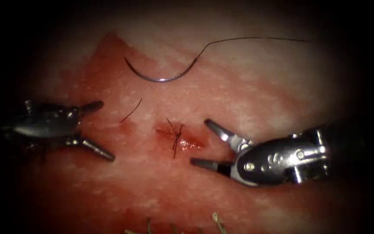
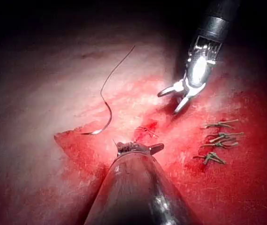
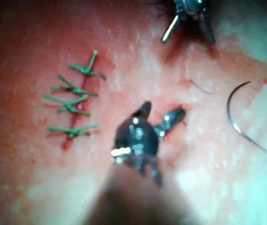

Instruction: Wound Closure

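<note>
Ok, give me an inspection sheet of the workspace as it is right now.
Surface: tissue with red fluid on it.
Job's things: needle lies free on the tissue, above the cut, not in it; thread trails from it. Dark knot over the cut.
Clutter: cut end of thread left of the cut; green stitches.
End effectors: left end effector open, holds nothing; right end effector open, holds nothing.
Cables: nothing seen.
Surroundings: nothing seen.

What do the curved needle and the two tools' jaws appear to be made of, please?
The needle, lying loose on the tissue above the cut, looks like polished steel: thin, with a bright glint. The left tool and right tool, both open and empty, look like brushed metal with grey highlights.
</note>
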Controlling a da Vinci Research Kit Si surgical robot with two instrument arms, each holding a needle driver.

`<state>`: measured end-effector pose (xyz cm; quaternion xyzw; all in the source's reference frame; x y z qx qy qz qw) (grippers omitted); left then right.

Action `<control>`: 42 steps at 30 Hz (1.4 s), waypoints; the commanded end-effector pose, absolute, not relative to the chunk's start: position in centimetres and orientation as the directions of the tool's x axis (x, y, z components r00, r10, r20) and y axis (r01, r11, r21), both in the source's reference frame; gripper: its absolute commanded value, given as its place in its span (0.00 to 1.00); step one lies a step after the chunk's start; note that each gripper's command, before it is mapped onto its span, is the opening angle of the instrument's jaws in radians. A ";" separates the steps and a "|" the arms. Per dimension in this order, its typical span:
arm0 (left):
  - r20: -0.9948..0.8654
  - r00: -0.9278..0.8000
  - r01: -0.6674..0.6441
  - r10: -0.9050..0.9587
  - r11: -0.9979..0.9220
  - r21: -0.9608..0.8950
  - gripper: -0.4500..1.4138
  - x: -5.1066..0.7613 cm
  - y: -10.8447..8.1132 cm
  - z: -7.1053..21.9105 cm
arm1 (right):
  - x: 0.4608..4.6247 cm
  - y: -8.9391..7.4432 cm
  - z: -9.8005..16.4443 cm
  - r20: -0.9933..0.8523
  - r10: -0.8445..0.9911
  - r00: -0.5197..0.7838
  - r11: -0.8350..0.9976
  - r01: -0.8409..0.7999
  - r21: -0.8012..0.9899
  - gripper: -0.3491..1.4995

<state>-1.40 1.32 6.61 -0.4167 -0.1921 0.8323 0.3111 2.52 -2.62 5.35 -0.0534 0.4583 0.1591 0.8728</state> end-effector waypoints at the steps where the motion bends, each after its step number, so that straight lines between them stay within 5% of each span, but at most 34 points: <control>1: -0.585 -0.451 -0.340 0.674 -0.736 -0.585 0.67 -1.54 1.2 6.6 | 2.53 -2.7 5.4 -0.817 0.241 0.524 0.944 -0.320 0.074 0.86; 9: -0.651 -0.429 -0.183 0.626 -0.766 -0.616 0.52 -1.83 1.2 6.3 | 2.18 -2.7 5.3 -0.841 0.339 0.422 0.930 -0.286 0.231 0.74; 30: -0.806 -0.338 -0.088 0.486 -0.869 -0.487 0.55 -1.69 1.3 6.4 | 1.83 -2.4 5.1 -0.822 0.253 0.510 0.965 -0.070 0.254 0.69; 42: -0.866 -0.248 -0.153 0.435 -0.900 -0.408 0.55 -1.73 1.4 6.5 | 1.78 -2.4 5.0 -0.832 0.250 0.495 0.964 -0.049 0.260 0.69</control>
